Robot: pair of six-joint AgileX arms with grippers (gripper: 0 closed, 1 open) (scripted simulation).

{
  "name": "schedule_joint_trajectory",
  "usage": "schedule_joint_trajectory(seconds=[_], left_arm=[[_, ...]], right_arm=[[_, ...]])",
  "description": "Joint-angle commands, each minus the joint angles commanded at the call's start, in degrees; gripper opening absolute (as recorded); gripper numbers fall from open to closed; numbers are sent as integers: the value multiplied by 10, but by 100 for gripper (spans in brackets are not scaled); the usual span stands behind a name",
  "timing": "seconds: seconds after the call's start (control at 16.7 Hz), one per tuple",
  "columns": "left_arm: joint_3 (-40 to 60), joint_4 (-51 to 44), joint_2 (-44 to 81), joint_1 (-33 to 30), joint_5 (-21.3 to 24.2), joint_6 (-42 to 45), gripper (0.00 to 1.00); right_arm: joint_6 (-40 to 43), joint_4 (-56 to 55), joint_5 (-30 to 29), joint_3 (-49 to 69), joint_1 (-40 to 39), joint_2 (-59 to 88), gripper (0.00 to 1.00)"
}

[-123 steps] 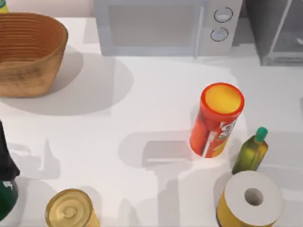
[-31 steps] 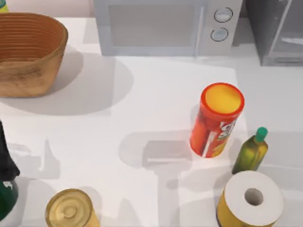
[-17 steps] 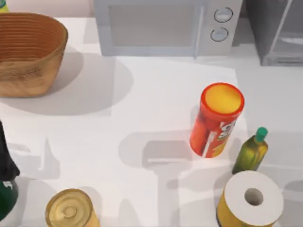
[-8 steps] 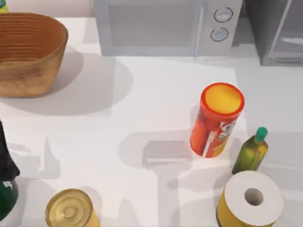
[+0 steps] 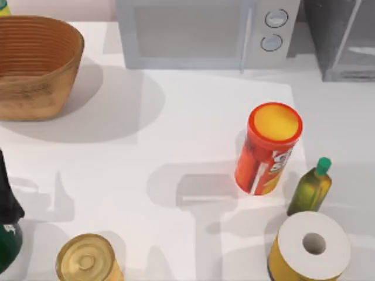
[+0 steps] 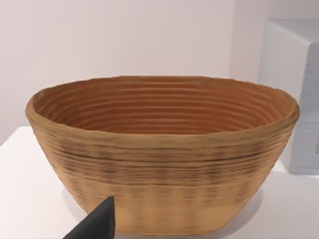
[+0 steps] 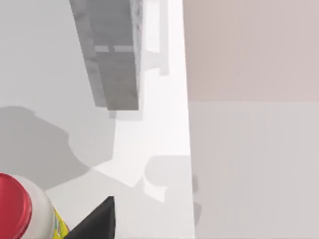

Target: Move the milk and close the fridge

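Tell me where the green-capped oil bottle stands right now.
In the top view the oil bottle stands upright on the table's right side, just right of the red can and directly behind the paper roll.

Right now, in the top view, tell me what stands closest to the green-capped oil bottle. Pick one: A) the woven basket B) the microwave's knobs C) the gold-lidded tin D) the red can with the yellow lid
D: the red can stands just to the left of the oil bottle, while the woven basket, the gold-lidded tin and the microwave's knobs are all much farther off.
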State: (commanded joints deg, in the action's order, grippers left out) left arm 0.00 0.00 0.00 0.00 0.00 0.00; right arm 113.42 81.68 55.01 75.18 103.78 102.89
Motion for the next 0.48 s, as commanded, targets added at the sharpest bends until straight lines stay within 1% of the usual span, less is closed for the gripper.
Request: schedule_joint_trajectory(seconds=[0.18, 0.3, 0.48], left_arm=[[0, 0, 0, 0, 0, 0, 100], [0, 0, 0, 0, 0, 0, 100], [0, 0, 0, 0, 0, 0, 100]], right_arm=[[-1, 0, -1, -2, -3, -2, 100], [-16, -16, -12, -2, -20, -1, 100], [-82, -79, -33, -6, -84, 2, 100]])
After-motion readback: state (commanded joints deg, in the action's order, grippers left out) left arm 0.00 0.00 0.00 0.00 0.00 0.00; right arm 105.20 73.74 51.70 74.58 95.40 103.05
